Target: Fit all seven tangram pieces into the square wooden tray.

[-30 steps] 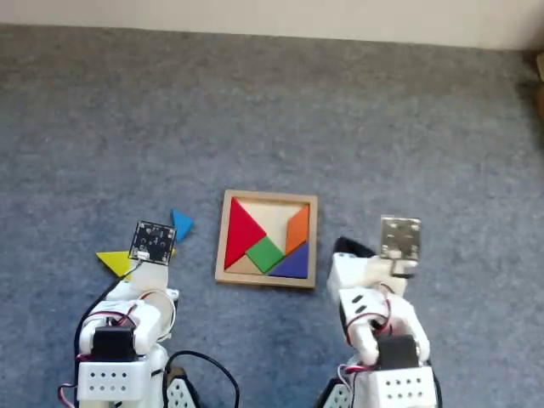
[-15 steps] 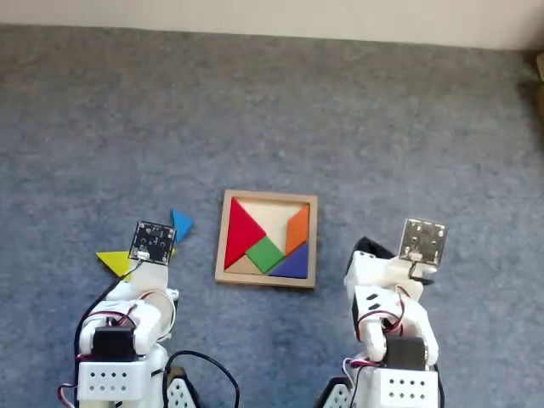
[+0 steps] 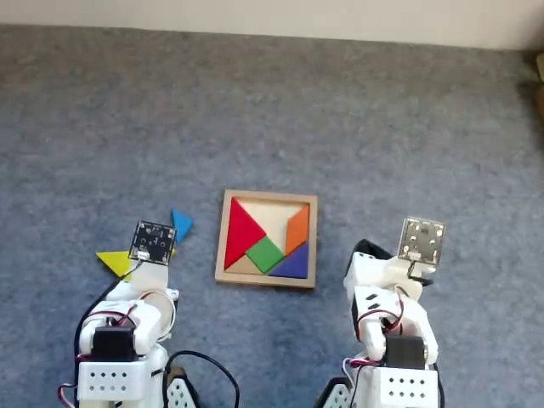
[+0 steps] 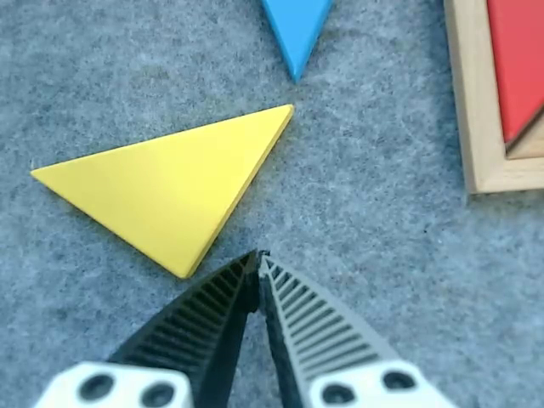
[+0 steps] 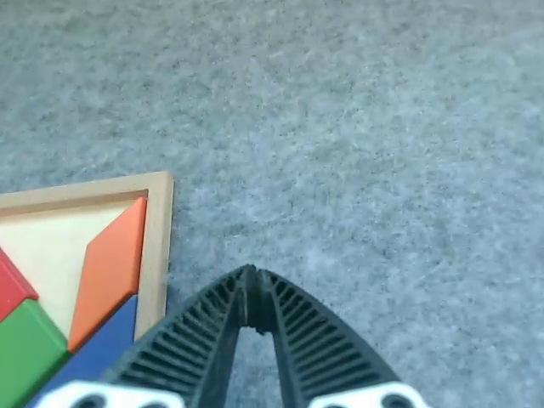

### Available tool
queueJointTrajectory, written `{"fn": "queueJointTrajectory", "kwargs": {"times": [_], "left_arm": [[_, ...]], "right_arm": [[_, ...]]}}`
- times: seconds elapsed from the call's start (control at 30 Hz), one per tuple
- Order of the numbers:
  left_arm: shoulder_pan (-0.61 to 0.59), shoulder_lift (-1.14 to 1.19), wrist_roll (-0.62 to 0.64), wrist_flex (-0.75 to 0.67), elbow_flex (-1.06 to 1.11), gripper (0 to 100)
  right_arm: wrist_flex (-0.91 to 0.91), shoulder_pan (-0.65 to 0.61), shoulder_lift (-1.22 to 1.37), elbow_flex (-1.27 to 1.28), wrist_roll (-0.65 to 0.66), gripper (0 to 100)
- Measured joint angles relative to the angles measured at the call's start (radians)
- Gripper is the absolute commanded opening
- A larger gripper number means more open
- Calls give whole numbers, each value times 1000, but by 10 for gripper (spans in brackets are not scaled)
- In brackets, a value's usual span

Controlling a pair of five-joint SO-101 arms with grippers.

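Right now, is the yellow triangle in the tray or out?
Out. The yellow triangle lies flat on the carpet, apart from the tray, just ahead of the left gripper.

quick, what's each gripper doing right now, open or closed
Left gripper: closed, empty, beside the yellow triangle.
Right gripper: closed, empty.

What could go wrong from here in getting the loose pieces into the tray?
The yellow triangle lies flat on the carpet and the left hand is shut beside it, so it may slide rather than lift. It could also nudge the blue triangle close by, or catch on the tray rim.
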Motion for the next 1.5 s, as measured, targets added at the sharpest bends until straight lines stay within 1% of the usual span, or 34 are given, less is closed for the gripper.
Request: {"fn": "queueJointTrajectory", "kwargs": {"times": [1.07,1.17,1.3,1.4,1.5], "left_arm": [[0,0,0,0,0,10],[0,0,-3,18,-55,11],[0,0,-3,71,-189,11],[-6,0,-15,71,-252,11],[-94,0,-77,71,-293,11]], "right_arm": [[0,0,0,0,0,4],[0,0,0,0,0,4],[0,0,0,0,0,4],[0,0,0,0,0,4],[0,0,0,0,0,4]]}}
